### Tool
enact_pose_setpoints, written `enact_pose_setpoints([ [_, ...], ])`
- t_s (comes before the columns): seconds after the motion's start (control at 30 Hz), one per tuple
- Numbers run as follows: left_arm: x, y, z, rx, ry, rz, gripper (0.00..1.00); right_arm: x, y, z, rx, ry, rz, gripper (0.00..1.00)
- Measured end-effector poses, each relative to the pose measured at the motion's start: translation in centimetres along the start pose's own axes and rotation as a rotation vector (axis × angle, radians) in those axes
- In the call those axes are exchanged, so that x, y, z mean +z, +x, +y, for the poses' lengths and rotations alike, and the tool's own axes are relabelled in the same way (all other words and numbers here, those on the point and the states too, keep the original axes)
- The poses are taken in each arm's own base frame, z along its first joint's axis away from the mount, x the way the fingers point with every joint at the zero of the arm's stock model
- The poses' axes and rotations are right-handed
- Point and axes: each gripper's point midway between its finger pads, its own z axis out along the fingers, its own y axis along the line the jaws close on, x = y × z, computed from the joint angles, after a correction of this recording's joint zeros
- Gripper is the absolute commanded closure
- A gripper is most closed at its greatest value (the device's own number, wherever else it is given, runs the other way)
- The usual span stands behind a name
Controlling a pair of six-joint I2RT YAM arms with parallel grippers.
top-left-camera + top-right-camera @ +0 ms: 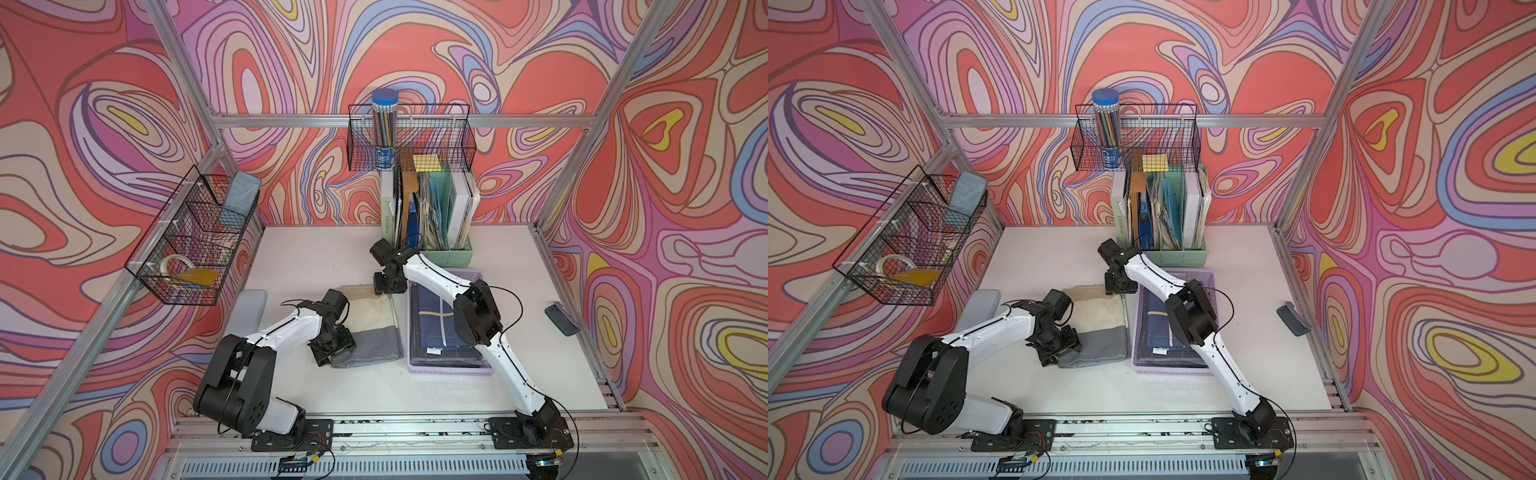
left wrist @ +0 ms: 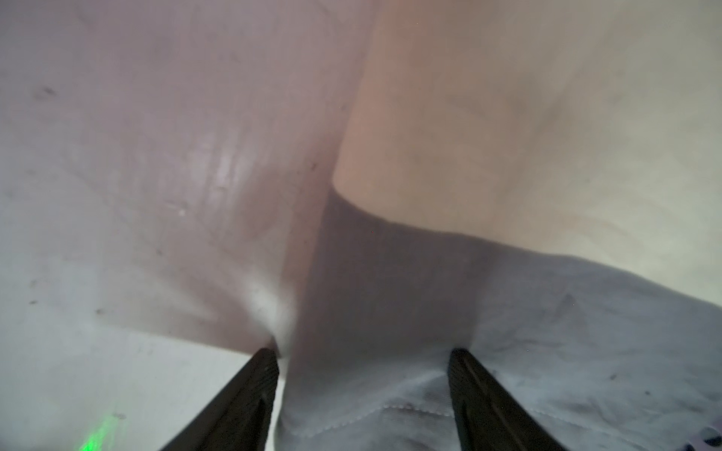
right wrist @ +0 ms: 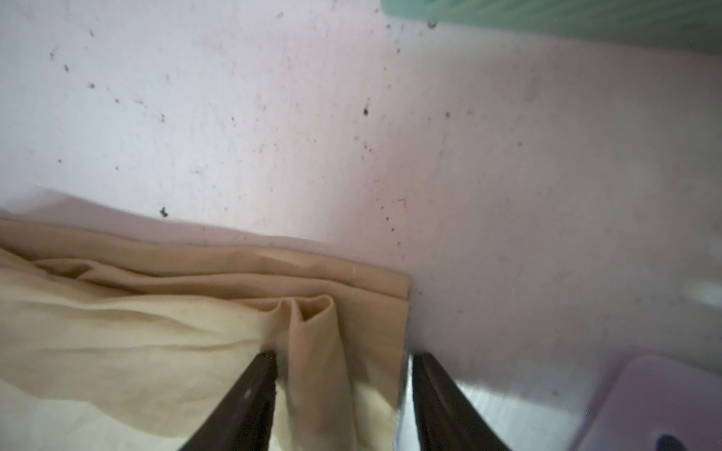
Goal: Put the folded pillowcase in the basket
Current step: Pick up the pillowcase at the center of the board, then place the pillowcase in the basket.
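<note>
Desk point(image 1: 316, 257): white, flecked with dark marks, carried everything listed below.
Basket point(image 1: 449, 367): lilac, sat right of the desk's middle, already filled by another cloth.
Pillowcase point(image 1: 376, 320): folded, cream with a grey band at the near end. Lay flat on the desk just beside the basket's left wall and outside it, as seen in both top views point(image 1: 1096, 316).
Navy cloth point(image 1: 432, 328): folded, lay inside the basket.
File holder point(image 1: 451, 257): mint green, stood packed with papers just behind the basket.
Left gripper point(image 2: 363, 351): was down at the grey band's near-left corner. Jaws spread, one finger point(image 2: 246, 394) at the cloth's edge, the other on the grey fabric.
Right gripper point(image 3: 344, 355): was down at the cream far-right corner, near the basket's far-left corner. Jaws spread astride a raised ridge of cloth, not pressed together.
</note>
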Motion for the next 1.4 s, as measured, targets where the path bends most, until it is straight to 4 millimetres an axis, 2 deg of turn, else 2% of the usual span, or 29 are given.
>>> enact_pose_setpoints([
  [0.17, 0.2, 0.1, -0.6, 0.007, 0.032, 0.015, 0.45, 0.1, 0.2, 0.4, 0.011, -0.031, 0.009, 0.58],
  [0.37, 0.3, 0.3, -1.3, 0.011, 0.070, 0.024, 0.74, 0.5, 0.5, 0.7, 0.016, -0.063, 0.018, 0.99],
  [0.57, 0.4, 0.1, -1.7, 0.029, 0.087, 0.021, 1.00, 0.5, 0.4, 1.0, 0.024, -0.100, 0.011, 1.00],
  [0.73, -0.4, -0.2, -2.2, 0.046, 0.093, 0.014, 1.00, 0.0, 0.9, 0.8, 0.027, -0.121, -0.021, 1.00],
  [0.83, -2.8, -0.9, -3.1, 0.066, 0.121, -0.031, 1.00, -1.1, 0.7, 0.9, 0.024, -0.127, -0.051, 1.00],
  [0.93, -7.1, -2.0, -5.2, 0.099, 0.212, -0.124, 1.00, -3.4, -0.2, 1.6, 0.018, -0.152, -0.098, 1.00],
  [1.07, -11.1, -2.6, -6.8, 0.130, 0.292, -0.203, 1.00, -7.6, -2.2, 3.1, 0.012, -0.214, -0.198, 1.00],
  [1.2, -12.3, -2.5, -7.0, 0.138, 0.297, -0.209, 1.00, -10.8, -3.4, 4.0, 0.011, -0.256, -0.271, 1.00],
  [1.4, -14.4, -2.2, -8.1, 0.161, 0.319, -0.218, 1.00, -12.8, -3.7, 3.7, 0.017, -0.250, -0.309, 1.00],
])
